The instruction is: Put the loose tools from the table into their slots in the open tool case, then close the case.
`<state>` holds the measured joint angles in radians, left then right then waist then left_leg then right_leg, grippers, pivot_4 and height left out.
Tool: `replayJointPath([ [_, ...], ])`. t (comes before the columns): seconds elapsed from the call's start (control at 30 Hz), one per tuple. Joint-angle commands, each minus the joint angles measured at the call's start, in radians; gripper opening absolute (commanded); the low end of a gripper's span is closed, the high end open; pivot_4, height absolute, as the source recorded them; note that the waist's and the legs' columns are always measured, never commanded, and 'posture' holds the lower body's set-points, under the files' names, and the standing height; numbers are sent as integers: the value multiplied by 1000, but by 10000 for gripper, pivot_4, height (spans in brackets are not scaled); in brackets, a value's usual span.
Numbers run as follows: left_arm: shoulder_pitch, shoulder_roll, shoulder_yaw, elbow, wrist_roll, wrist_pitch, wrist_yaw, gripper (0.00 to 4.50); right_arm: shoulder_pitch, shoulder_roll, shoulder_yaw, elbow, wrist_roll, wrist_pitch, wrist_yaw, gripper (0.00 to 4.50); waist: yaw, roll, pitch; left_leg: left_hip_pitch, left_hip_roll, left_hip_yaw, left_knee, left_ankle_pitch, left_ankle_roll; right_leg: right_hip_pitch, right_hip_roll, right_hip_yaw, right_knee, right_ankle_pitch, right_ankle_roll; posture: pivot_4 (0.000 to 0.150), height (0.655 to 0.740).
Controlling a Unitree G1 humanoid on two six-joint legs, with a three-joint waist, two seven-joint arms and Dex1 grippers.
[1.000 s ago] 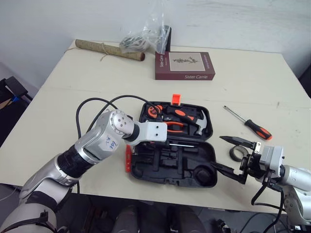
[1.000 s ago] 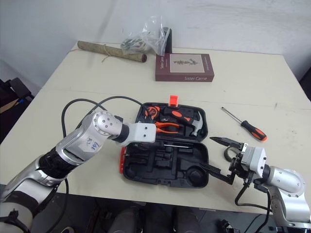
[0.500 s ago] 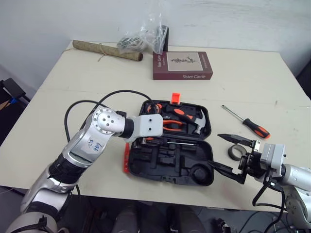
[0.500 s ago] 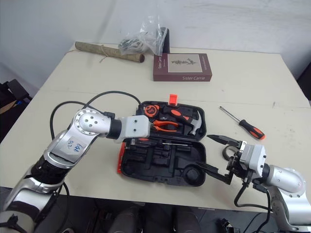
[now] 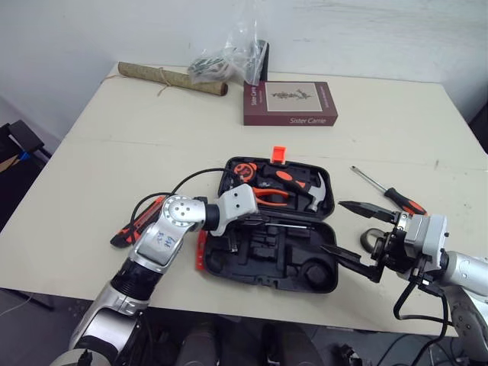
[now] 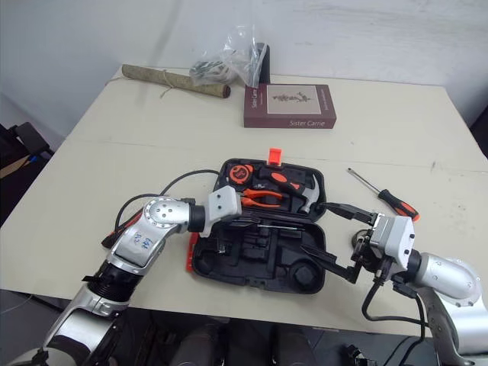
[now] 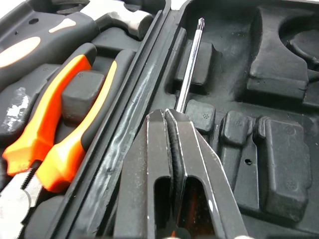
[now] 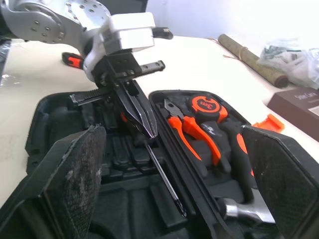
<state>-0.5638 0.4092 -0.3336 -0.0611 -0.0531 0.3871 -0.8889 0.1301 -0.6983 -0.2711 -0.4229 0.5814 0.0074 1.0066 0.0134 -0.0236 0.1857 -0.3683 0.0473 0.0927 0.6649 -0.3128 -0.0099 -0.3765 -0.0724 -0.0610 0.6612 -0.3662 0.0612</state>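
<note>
Two tapered black fingers [image 7: 199, 164] shut over slim steel screwdriver [image 7: 191, 59], moulded plastic case [image 7: 279, 149]

You have a cream table [image 5: 91, 152] taking up most of the view, with a faint seam [image 5: 114, 139] running across its top. Behind it stands a plain white wall [image 5: 76, 30], evenly lit. Off the table's left edge you see dark floor [image 5: 11, 191] and some dark clutter [image 5: 19, 137].

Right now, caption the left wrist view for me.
Left pincer shut and empty over a screwdriver, its shaft lying along a slot of the open tool case, beside orange-handled pliers.
</note>
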Motion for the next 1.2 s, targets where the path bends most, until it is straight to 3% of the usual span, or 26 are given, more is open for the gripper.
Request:
replayJointPath([
  [0.03,-4,14,-11,5,9,10,-11,305,11,0,-33,-4,5,-20,7,45000,0,0,0,0,0,0,0,0,0,0,0,0,0,0,0,1500,7400],
  [0.3,7,27,-86,28,47,67,-38,305,34,22,-36,43,-13,-67,28,45000,2,0,0,1,0,0,0,0,0,1,0,0,0,0,0,1500,7400],
  [0.57,-51,-36,-174,160,99,148,-12,305,38,34,-26,66,-30,-87,28,45000,15,4,-9,4,-1,0,0,0,1,4,-1,0,-1,0,0,1500,7400],
  [0.77,-69,-57,-187,171,113,124,-16,305,35,42,-26,70,-41,-88,13,45000,12,7,-15,17,-2,0,-2,-5,6,21,-2,0,-7,0,1,1500,7400],
  [1.0,-53,-40,51,60,-57,-175,-50,305,85,41,-139,51,-5,-60,-57,45000,10,8,-12,13,-2,0,-1,-5,6,16,-3,0,-7,0,1,1500,7400],
  [1.1,-13,14,169,0,-167,-245,-108,305,145,32,-224,70,7,-68,-46,45000,8,9,-11,10,-1,0,-1,-5,5,14,-3,0,-7,1,2,1500,7400],
  [1.2,82,159,351,-13,-275,-222,-181,305,216,42,-358,175,3,-120,-26,45000,-4,10,-10,12,-1,1,-3,-4,5,15,-2,-1,-8,0,2,1500,7400],
])
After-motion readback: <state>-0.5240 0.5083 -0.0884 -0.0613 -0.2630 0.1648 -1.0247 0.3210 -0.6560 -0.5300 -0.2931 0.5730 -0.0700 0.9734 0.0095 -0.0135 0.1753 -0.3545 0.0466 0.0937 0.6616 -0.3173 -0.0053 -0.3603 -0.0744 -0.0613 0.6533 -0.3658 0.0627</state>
